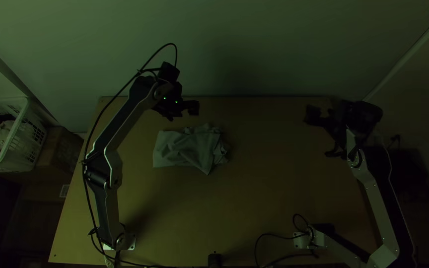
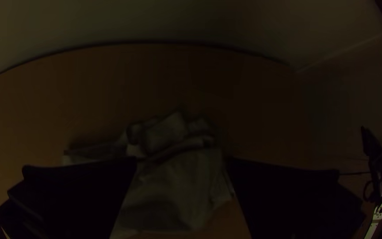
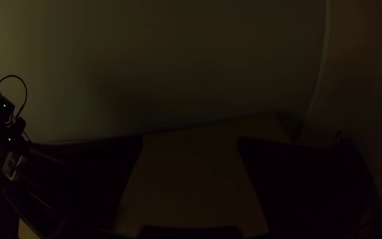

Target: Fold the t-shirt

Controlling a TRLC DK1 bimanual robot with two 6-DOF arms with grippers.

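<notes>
Well left of the rumpled t-shirt (image 1: 182, 150), the top view adds a basket (image 1: 26, 144).

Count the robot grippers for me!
2. The left gripper is open, near the t-shirt on the table; the right gripper is open near the table's far right corner.

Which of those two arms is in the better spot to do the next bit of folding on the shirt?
Probably the left: its open gripper is close to the bunched, wrinkled shirt. The right gripper, also open, is off at the table's right side, well away from the cloth.
</notes>
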